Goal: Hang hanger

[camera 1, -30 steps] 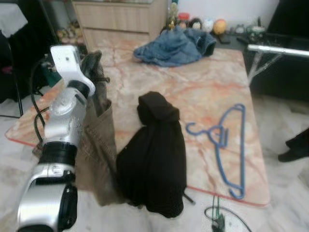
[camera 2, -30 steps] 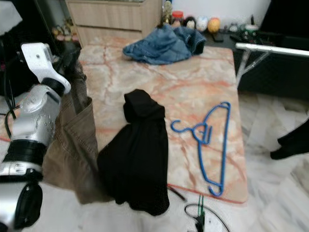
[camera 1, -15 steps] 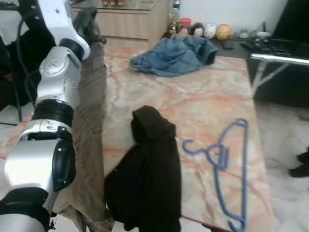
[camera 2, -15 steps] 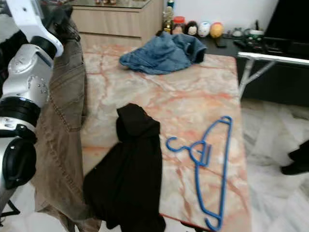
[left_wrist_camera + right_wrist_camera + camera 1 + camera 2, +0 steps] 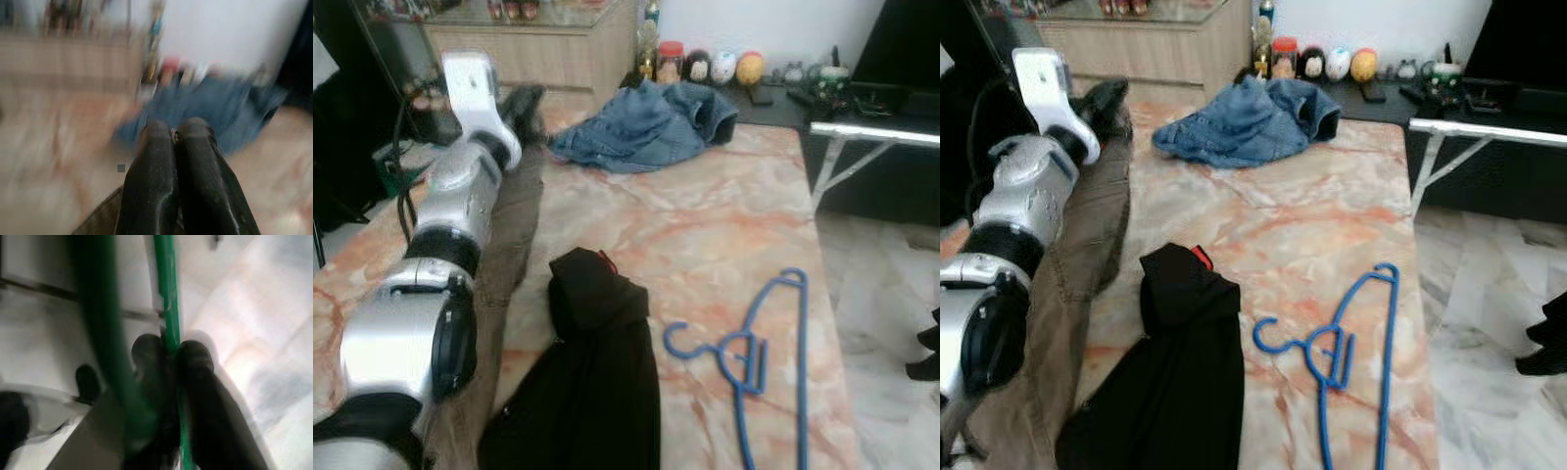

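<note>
I see left gripper [image 5: 175,134] clamped on trousers [image 5: 499,255] | right gripper [image 5: 171,355] clamped on green hanger [image 5: 168,293] | trousers not yet on hanger, hanging left

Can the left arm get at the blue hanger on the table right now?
Probably not: the left gripper is shut on the brown trousers, and the blue hanger lies across the table past the black garment.

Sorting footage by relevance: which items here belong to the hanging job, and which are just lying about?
Job: green hanger, clamped in right pincer; brown trousers, held by left pincer; blue hanger.

Lying about: black garment, denim jacket, ornaments.
</note>
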Controlling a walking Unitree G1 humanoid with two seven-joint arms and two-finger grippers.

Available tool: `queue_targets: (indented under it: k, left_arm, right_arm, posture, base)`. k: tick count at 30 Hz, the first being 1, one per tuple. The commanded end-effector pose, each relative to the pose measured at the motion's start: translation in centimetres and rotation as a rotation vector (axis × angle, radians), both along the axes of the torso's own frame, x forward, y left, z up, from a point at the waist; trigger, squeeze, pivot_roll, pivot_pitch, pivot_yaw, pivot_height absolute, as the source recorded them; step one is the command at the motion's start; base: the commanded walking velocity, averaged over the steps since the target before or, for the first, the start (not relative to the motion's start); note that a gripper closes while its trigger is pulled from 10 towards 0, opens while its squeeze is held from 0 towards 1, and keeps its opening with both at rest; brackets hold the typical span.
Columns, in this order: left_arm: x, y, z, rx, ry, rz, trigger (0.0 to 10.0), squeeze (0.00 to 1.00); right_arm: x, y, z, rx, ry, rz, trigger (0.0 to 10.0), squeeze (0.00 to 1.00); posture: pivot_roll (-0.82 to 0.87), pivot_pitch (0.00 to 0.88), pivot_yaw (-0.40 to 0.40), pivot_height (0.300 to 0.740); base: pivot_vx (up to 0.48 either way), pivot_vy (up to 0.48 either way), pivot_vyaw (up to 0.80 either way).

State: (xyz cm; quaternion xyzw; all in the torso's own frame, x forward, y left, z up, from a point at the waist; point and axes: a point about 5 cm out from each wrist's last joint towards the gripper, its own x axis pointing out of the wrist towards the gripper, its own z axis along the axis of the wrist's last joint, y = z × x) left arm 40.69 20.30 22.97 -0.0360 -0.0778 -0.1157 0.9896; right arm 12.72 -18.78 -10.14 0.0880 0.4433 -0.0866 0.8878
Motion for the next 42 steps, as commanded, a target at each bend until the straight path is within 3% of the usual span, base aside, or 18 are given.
queue_targets:
  k: [1,8,13,14,15,16,26,30,37,42]
  left_arm:
    - [-0.1,-0.6,-1.1,0.001,0.045,-0.012,10.0,0.00]
    - [-2.4,1.9,-5.5,-0.053,0.162,0.038,10.0,0.00]
    - [-3.9,2.6,-6.5,-0.034,0.177,0.043,10.0,0.00]
    - [-4.2,2.6,-6.5,-0.027,0.182,0.043,10.0,0.93]
    - [-4.3,2.6,-6.5,-0.024,0.182,0.039,10.0,0.93]
    - [-4.5,2.5,-6.4,-0.024,0.180,0.029,10.0,1.00]
    - [-5.2,1.8,-5.9,0.033,0.202,-0.028,10.0,1.00]
    - [-5.9,2.4,-6.6,0.094,0.236,-0.009,10.0,1.00]
    - [-6.9,3.5,-6.6,0.078,0.229,0.036,10.0,1.00]
    - [-7.3,4.6,-5.3,0.008,0.144,0.086,10.0,1.00]
  right_arm:
    - [1.3,0.3,0.4,0.007,-0.024,0.011,10.0,0.00]
    - [1.2,0.5,0.3,0.006,-0.020,0.022,10.0,0.00]
    - [1.2,0.6,0.3,0.007,-0.015,0.024,10.0,0.00]
    - [1.1,0.6,0.3,0.007,-0.013,0.027,10.0,0.00]
    - [1.1,0.6,0.3,0.007,-0.012,0.028,10.0,0.00]
    - [1.1,0.6,0.3,0.012,-0.012,0.023,10.0,0.00]
    - [1.1,0.2,0.3,0.002,-0.013,0.016,10.0,0.00]
    - [1.1,0.2,0.3,0.002,-0.015,0.012,10.0,0.00]
    - [1.1,0.2,0.3,-0.001,-0.017,0.012,10.0,0.00]
    - [1.1,0.2,0.3,-0.003,-0.017,0.012,10.0,0.00]
  posture:
    - [0.05,0.033,0.048,0.740]
    - [0.05,0.035,0.048,0.740]
    - [0.05,0.035,0.048,0.740]
    - [0.06,0.035,0.046,0.740]
    - [0.06,0.035,0.046,0.740]
    - [0.06,0.036,0.045,0.740]
    - [0.06,0.045,0.048,0.740]
    - [0.06,0.046,0.049,0.740]
    - [0.06,0.049,0.046,0.740]
    - [0.06,0.048,0.044,0.740]
  base:
    - [0.000,0.000,0.00]
    - [0.000,0.000,0.00]
    - [0.000,0.000,0.00]
    - [0.000,0.000,0.00]
    - [0.000,0.000,0.00]
    - [0.000,0.000,0.00]
    - [0.000,0.000,0.00]
    - [0.000,0.000,0.00]
    - [0.000,0.000,0.00]
    - [0.000,0.000,0.00]
